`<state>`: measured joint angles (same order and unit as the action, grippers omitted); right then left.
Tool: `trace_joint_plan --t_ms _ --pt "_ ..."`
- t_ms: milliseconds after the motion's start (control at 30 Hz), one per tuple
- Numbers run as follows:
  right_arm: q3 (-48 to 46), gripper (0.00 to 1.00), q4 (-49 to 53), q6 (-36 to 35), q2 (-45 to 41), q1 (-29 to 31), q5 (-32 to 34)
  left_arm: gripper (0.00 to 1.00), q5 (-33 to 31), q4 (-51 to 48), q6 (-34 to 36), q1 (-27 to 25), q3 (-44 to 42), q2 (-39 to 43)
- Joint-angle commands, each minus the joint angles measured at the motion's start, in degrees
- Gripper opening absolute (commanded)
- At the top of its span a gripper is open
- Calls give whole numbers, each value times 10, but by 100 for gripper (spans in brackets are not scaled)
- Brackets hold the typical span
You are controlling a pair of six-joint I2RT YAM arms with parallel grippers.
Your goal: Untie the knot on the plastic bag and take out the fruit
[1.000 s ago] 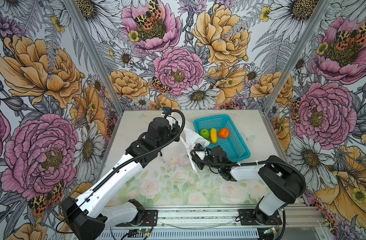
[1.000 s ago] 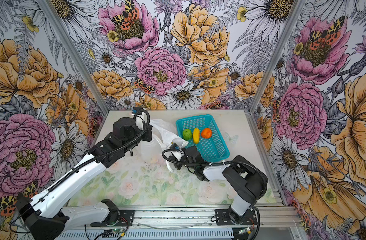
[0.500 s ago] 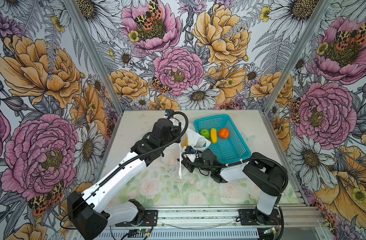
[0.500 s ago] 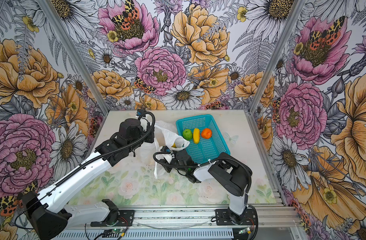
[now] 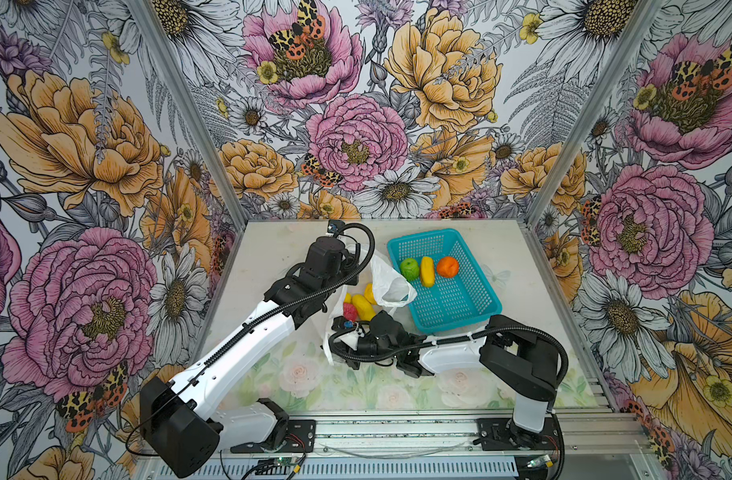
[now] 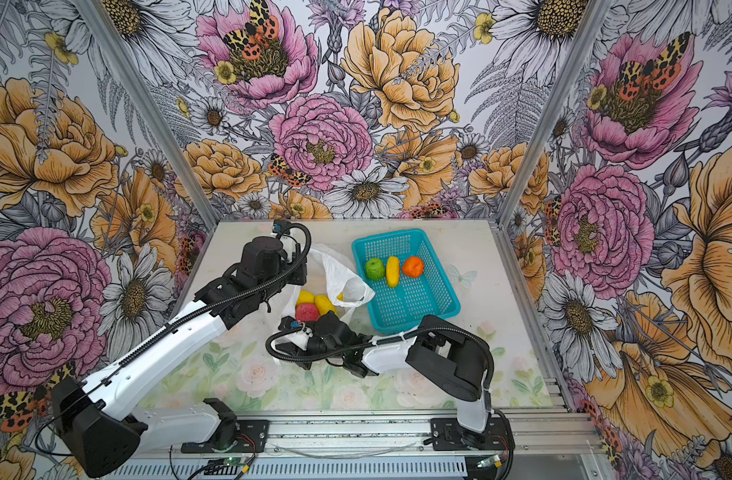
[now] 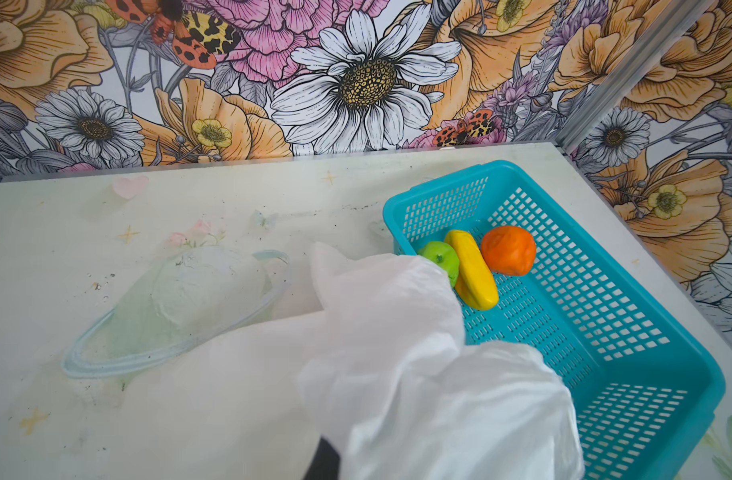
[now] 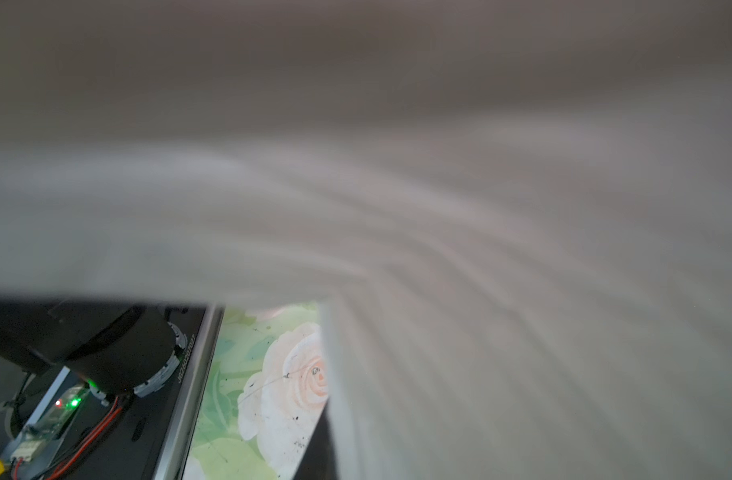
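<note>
**Stereo top views and wrist views.** The left gripper (image 5: 352, 268), fingers closed, is pinching the plastic bag (image 5: 391, 282) and holding its rim up beside the teal basket (image 5: 472, 309). The right gripper (image 5: 345, 332) is raised at the bag's near edge. Blurred plastic is covering its wrist view, so its finger spacing cannot be told. Yellow and pink-red fruit (image 5: 362, 305) is sitting in the bag's open mouth. A green apple (image 5: 410, 269), a yellow piece (image 5: 427, 271) and an orange (image 5: 447, 266) are sitting in the basket.

A teal mesh basket (image 5: 451, 305) (image 6: 414, 305) stands right of centre on the pale tabletop (image 5: 273, 249), askew to its edges in both top views. Faded printed roses (image 5: 302, 374) fill the tabletop's lower part. Floral wallpaper (image 5: 356, 137) covers three walls. An aluminium rail (image 5: 397, 428) crosses the bottom.
</note>
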<state>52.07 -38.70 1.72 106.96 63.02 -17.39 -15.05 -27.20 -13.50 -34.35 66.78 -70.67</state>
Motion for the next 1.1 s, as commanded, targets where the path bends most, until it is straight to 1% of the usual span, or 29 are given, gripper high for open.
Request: trace_joint_plan --t_ms 0,67,167,267,333,400,500,567,633,700,733,867,933,967,1067 --pt "-21 36 36 -27 -26 1 68 0 -4 23 -4 9 -7 24" --pt "-53 39 39 -39 -60 -2 113 0 4 34 2 12 -9 27" --pt "-96 39 58 -56 -121 -5 175 0 8 43 7 16 -8 20" --pt "-131 37 67 -69 -177 -7 205 0 12 49 9 19 -8 10" --pt "-146 34 72 -75 -204 -10 224 0 11 49 8 19 -10 5" --pt "-156 29 77 -77 -226 -17 221 0 13 49 7 19 -12 3" --pt "-174 28 74 -78 -252 -20 205 0 16 46 7 19 -10 6" --pt "-185 27 63 -78 -259 -24 209 0 19 46 7 19 -8 11" --pt "-185 22 59 -75 -250 -38 213 0 26 45 8 19 -7 18" --pt "-177 15 53 -60 -222 -58 198 0 27 47 10 19 -10 28" --pt "-172 13 50 -52 -208 -65 190 0 42 48 12 19 -12 31" --pt "-133 12 41 -33 -127 -69 174 0 34 53 13 18 -21 34" --pt "-108 11 38 -21 -83 -69 178 0 34 53 14 17 -23 30" --pt "-93 13 42 -16 -63 -68 184 0 34 51 15 17 -20 27" --pt "-48 28 78 2 -25 -69 208 0 39 52 18 13 -15 25"
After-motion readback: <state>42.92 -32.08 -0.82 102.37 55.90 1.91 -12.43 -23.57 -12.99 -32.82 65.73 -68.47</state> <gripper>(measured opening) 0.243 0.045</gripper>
